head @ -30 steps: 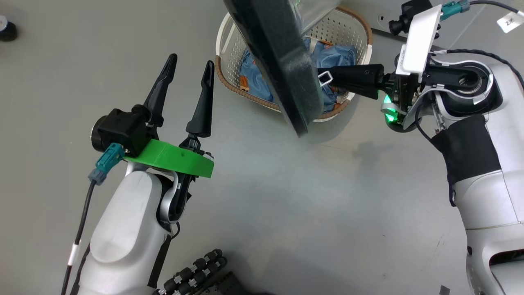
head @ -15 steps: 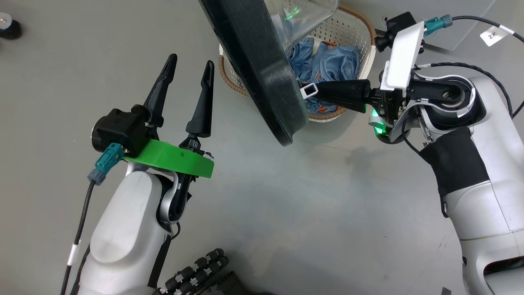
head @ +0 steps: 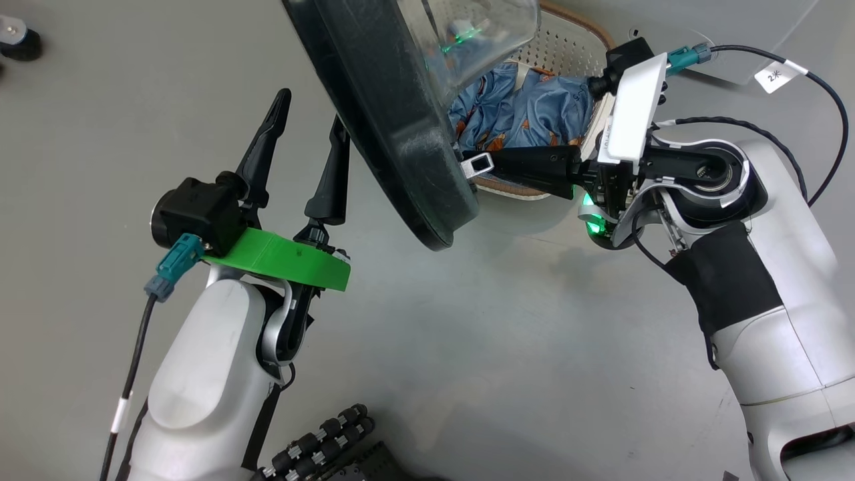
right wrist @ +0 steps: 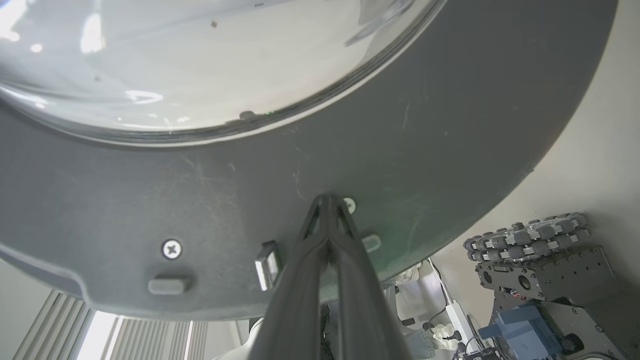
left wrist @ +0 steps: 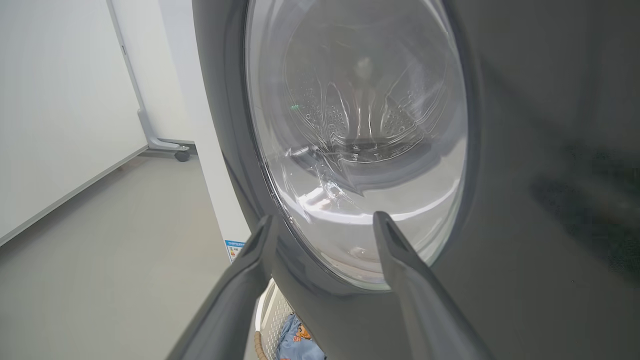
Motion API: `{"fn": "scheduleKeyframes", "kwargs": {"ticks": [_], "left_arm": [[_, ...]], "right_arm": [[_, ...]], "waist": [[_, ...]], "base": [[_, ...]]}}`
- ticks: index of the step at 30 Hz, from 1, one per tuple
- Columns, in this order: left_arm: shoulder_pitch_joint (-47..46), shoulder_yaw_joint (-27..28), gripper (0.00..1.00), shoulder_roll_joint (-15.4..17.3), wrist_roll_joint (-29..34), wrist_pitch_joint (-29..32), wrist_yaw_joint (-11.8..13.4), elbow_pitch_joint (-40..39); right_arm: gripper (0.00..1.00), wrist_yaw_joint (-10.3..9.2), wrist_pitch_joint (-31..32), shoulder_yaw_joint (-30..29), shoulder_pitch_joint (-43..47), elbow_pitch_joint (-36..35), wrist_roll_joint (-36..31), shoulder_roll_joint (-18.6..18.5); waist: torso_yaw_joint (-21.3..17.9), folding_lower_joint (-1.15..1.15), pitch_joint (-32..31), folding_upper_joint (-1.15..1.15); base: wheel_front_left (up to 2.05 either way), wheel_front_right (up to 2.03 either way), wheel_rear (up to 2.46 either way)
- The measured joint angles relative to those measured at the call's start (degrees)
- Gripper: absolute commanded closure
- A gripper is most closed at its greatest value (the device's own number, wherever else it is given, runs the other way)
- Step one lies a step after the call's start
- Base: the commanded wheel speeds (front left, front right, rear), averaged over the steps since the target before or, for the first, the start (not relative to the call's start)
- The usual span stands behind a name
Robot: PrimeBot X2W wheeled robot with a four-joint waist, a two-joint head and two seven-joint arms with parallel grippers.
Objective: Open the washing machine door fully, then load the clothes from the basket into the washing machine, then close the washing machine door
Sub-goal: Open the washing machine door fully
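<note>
Standing partway open, the washing machine door (head: 394, 127) hangs out from the washing machine (left wrist: 210, 165), and in my head view its black rim and glass bowl cover the left side of the basket (head: 568, 40). I have the right gripper (head: 475, 165) on the rim's inner face, close to the latch; its jaws are pressed together with nothing between them, only the tips bearing on the plastic. The left gripper (head: 312, 110) waits just beside the outer face, jaws spread as wide as they go and empty. My worry is that contact: narrow closed tips on a smooth, curved rim could skid off as I push, letting the door sag back, or they could catch on the latch. The other risk is the door meeting the left fingers, which stand right in its path, so I judge that arm should clear first. The basket sits on the floor (head: 467, 334) and holds the clothes (head: 528, 107), a crumpled blue heap. Through the glass the drum looks bare, though reflections keep me from being sure.
</note>
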Motion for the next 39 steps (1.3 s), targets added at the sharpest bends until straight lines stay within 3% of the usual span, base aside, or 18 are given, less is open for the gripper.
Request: {"fn": "scheduleKeyframes", "kwargs": {"ticks": [15,30,39], "left_arm": [[0.04,0.93,0.00,-0.01,0.09,0.00,0.00,1.44],[1.74,1.58,0.00,0.11,2.29,0.00,0.00,4.39],[5.62,3.71,0.00,3.05,2.67,0.00,0.00,5.76]], "right_arm": [[1.00,1.57,-3.03,0.36,0.16,1.08,0.78,0.37],[1.00,5.35,-5.25,-2.93,5.45,5.03,3.70,0.85],[1.00,7.89,-7.45,-4.21,8.39,6.27,7.88,1.13]], "waist": [[-0.61,0.00,-1.55,0.00],[-3.03,0.00,-7.74,0.00],[-4.58,0.00,-12.99,0.00]], "base": [[0.00,0.00,0.00],[0.00,0.00,0.00],[0.00,0.00,0.00]]}}
